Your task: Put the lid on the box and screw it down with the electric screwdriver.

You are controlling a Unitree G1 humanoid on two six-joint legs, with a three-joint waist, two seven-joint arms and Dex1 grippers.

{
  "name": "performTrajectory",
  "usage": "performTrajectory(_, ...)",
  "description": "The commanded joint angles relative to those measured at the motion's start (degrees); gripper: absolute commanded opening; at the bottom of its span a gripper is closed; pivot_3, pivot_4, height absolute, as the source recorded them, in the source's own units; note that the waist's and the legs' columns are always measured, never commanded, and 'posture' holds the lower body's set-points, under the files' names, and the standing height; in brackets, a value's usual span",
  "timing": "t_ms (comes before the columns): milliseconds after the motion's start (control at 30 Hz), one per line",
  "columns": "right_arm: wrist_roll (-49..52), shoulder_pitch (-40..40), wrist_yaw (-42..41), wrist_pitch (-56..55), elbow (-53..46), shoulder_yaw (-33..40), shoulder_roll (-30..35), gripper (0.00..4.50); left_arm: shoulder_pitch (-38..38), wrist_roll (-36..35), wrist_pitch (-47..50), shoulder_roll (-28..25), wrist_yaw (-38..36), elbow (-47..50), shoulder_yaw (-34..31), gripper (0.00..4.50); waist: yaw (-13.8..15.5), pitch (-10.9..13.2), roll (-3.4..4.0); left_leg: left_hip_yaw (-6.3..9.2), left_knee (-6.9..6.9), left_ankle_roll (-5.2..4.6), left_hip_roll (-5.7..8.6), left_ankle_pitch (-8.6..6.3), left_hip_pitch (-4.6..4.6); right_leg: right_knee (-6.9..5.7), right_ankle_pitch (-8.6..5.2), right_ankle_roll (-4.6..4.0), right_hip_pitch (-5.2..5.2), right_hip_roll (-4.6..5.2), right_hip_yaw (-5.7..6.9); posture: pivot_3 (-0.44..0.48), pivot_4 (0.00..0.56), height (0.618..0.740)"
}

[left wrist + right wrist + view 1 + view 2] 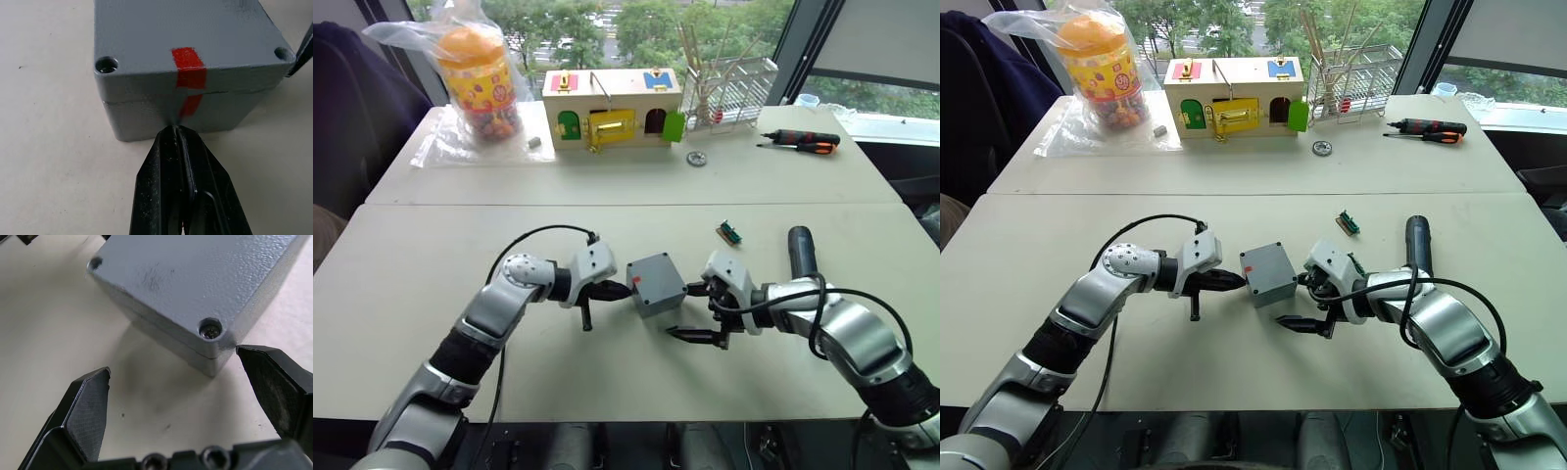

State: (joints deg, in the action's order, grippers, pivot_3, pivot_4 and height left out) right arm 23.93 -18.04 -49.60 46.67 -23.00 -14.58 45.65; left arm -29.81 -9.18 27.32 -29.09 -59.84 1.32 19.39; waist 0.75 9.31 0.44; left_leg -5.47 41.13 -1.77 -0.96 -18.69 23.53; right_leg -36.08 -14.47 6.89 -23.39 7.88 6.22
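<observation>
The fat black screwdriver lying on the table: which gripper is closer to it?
Right. The right gripper sits beside the box, near the electric screwdriver; the left gripper is to the left of the box.

Up at head height, the two eye views look forward and down over the pale tabletop (401, 264), both sharing the small grey plastic box with its flat grey lid (652, 270) at centre and the wooden box with coloured doors (1234, 96) out at 12 o'clock. The left wrist view sits very near, staring along its closed black gripper (177, 129) at the box's red-marked side. The right wrist view comes in from the box's opposite side, equally close, sharing that lid between its parted gripper (172, 362).
</observation>
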Motion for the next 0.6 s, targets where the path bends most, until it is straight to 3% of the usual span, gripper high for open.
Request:
performTrajectory(33,1.65,1.86,0.71,0.92,-5.06,1.12,-1.17,4.42,-0.17,-0.19,-1.07,0.55,0.69,1.42,-0.79,0.00,0.04,0.00,0.00,0.00,0.00,0.00,0.00,0.00,0.00,0.00,0.00,0.00,0.00,0.01,0.00,0.000,0.150,0.711)
performTrajectory(400,1.99,5.32,2.67,3.71,-8.34,5.91,0.14,4.42,-0.17,0.09,-2.42,-0.34,-0.63,0.03,-0.30,0.00,0.09,0.00,0.00,0.00,0.01,0.00,0.01,0.00,0.00,0.01,0.00,0.00,0.00,0.01,0.00,0.000,0.150,0.711)
performTrajectory(600,10.23,10.75,5.70,9.18,-11.32,25.46,-0.25,4.42,1.07,-5.87,1.50,-5.16,-4.17,4.34,-5.97,0.00,0.00,0.01,-0.02,0.01,0.01,0.00,0.00,0.00,0.01,0.02,0.00,0.00,0.00,0.02,0.00,0.000,0.150,0.711)
